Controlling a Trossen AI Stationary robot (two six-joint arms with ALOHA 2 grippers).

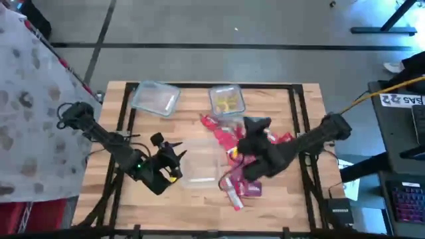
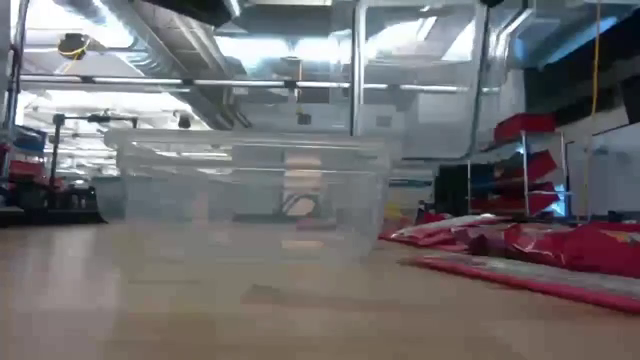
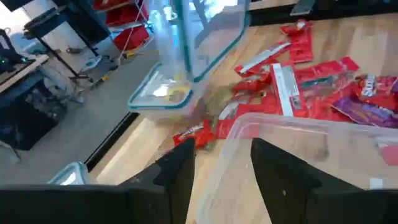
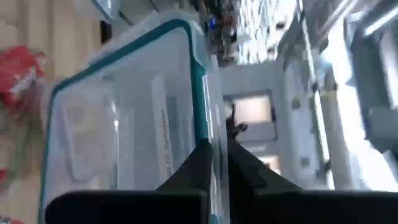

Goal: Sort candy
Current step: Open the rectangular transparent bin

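Note:
A clear tub [image 1: 199, 164] stands on the table's middle, with my left gripper [image 1: 174, 159] well above its left rim. Red candy packets [image 1: 229, 139] lie in a heap to its right, and purple ones [image 1: 251, 189] lie nearer the front edge. At the far side, a small tub [image 1: 227, 101] holds yellow candy. My right gripper [image 1: 255, 127] hangs above the heap, shut on a clear lid with a teal edge [image 3: 193, 37]. The lid stands upright in the air over the small tub. My left gripper hovers part open over the clear tub's left part, with nothing between its fingers. The fingers come from the table's left, slanting a little downward. The tub's base rests on the table. My right gripper pinches the lid's teal rim [image 4: 208, 134] between its two fingers, at one edge of the lid. The lid stands on edge beyond the fingers, lifted clear of the table and the tubs.
Another clear container with a teal edge [image 1: 156, 97] lies at the table's far left. In the low view the clear tub [image 2: 250, 190] fills the middle and red packets [image 2: 560, 245] lie to its right. Black rails run along the table's left and right edges.

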